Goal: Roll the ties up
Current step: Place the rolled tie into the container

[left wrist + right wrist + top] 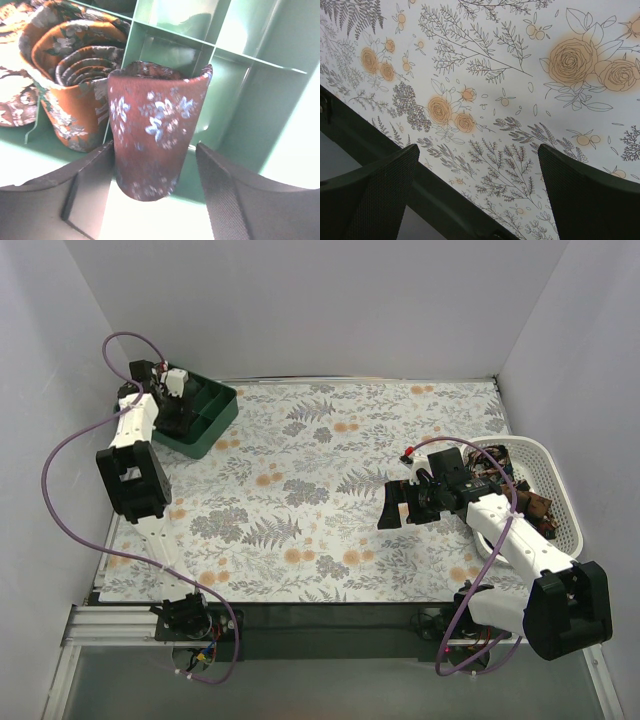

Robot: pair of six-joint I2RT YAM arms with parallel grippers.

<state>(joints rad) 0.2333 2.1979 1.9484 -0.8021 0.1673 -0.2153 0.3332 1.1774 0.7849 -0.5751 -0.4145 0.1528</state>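
Maroon floral tie coil [155, 115], upright in green divided tray [235, 100], far left, beside brown tie coil [75, 75]. Judged soft, light, prone to unrolling; best pinched across its sides. Left tool [154, 150] is parted around it, unclamped; right tool [479, 150] open, empty.

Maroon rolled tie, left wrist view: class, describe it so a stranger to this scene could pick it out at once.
Find the green divided tray at the far left corner of the table. Rolled ties stand upright inside it. Yours is the maroon rolled tie with pale flowers, not the orange-brown coil beside it.
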